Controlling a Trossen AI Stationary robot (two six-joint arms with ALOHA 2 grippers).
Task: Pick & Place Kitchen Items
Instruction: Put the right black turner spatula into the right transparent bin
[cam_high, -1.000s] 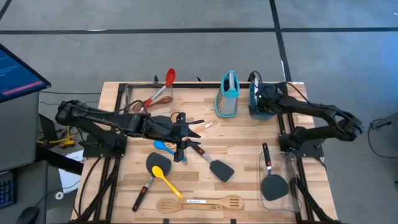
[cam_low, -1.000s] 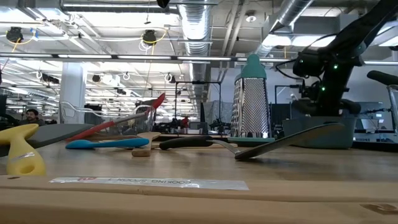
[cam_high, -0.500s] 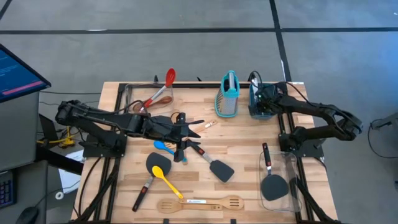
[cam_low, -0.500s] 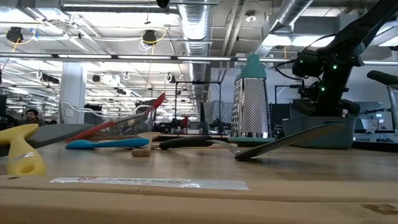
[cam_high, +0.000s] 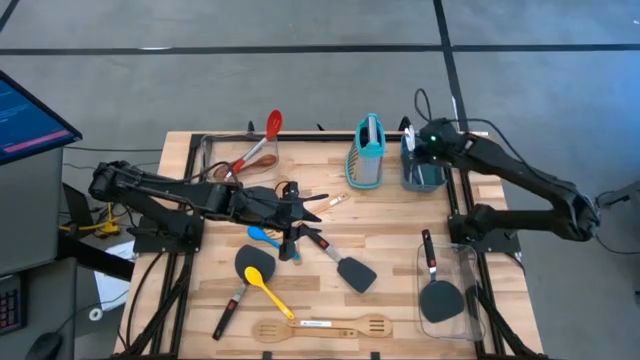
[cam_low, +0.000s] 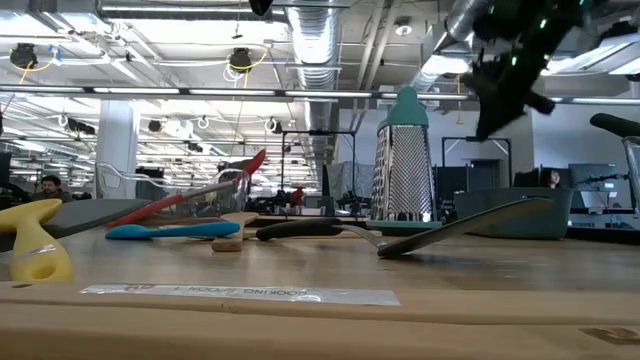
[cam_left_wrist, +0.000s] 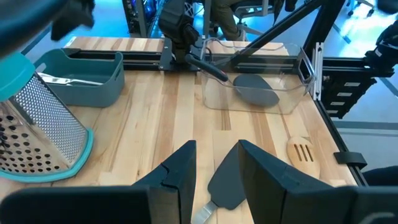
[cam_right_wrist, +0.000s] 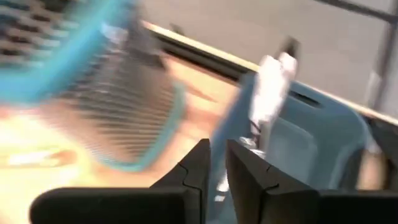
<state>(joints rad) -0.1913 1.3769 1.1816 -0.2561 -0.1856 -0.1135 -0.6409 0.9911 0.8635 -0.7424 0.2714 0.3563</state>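
Above metal cutlery (cam_high: 425, 178), right gripper (cam_high: 424, 138) empty.

Teal rectangular bin (cam_high: 424, 172) at table's far edge, just below right jaws. Clear container (cam_high: 447, 293) at table's near right corner, well apart from both jaws. Second clear container (cam_high: 222, 155) at far left, just behind left jaws. Wooden slatted table (cam_high: 400, 230). Monitor (cam_high: 25, 112) off table's left side.

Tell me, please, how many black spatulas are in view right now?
3: one mid-table, right of the left gripper; one nearer the front-left, by the yellow spoon; one in the clear container at the front-right. None seems hidden.
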